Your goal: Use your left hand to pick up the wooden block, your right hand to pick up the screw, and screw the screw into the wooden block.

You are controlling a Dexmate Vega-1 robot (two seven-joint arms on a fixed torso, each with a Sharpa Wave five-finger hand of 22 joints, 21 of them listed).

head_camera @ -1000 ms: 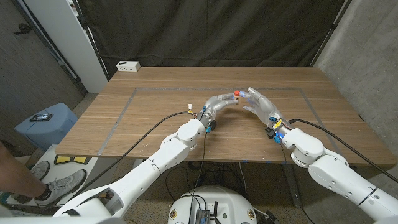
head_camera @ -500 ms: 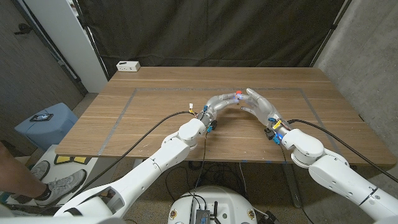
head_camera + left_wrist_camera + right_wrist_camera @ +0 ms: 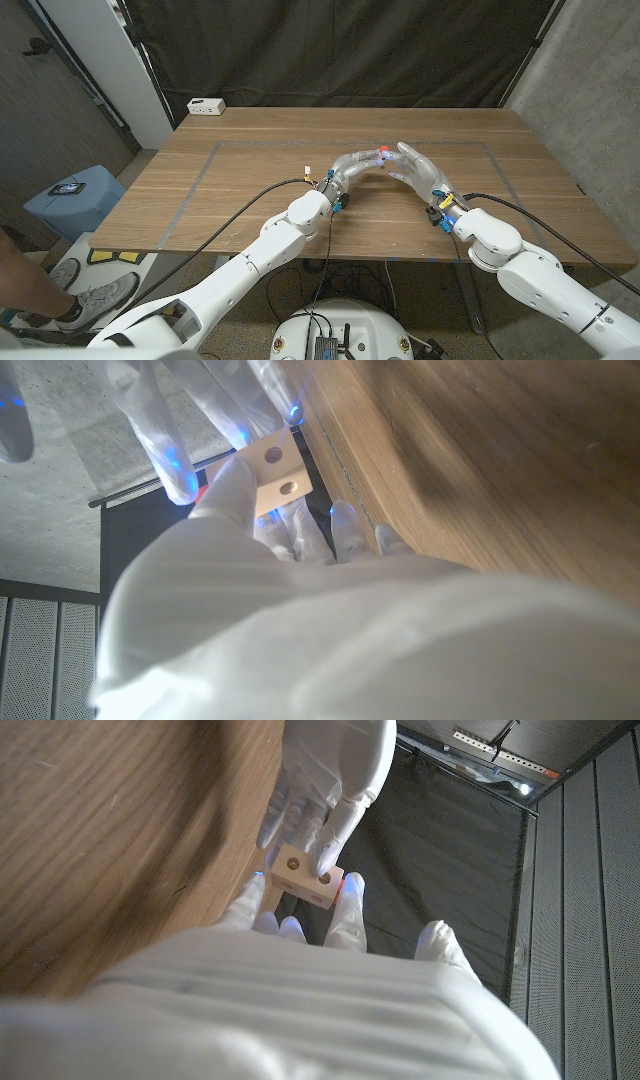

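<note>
Wooden block (image 3: 276,472) sits pinched in your left hand (image 3: 352,167), held above the middle of the surface (image 3: 250,190) where both hands meet. In the left wrist view your thumb presses one face of the block while other fingers back it from behind, leaving the side with two drilled holes exposed. This grip appears chosen to keep the holes open to the opposite hand.

Your right hand (image 3: 420,168) reaches in from the other side, and its fingertips (image 3: 262,886) come up near the block (image 3: 308,875) in the right wrist view. A small red item, probably the screw (image 3: 384,153), shows in the head view just where the two hands touch. The screw is too small to confirm its seating or to see which fingers carry it, but the right hand is open and is not pinching it.

Judge the current step as driving the screw into a hole. Keep the left hand steady so the block does not rotate with the screw. Keep the holed face turned toward the right hand. A slipping pinch could drop the block to the surface.
</note>
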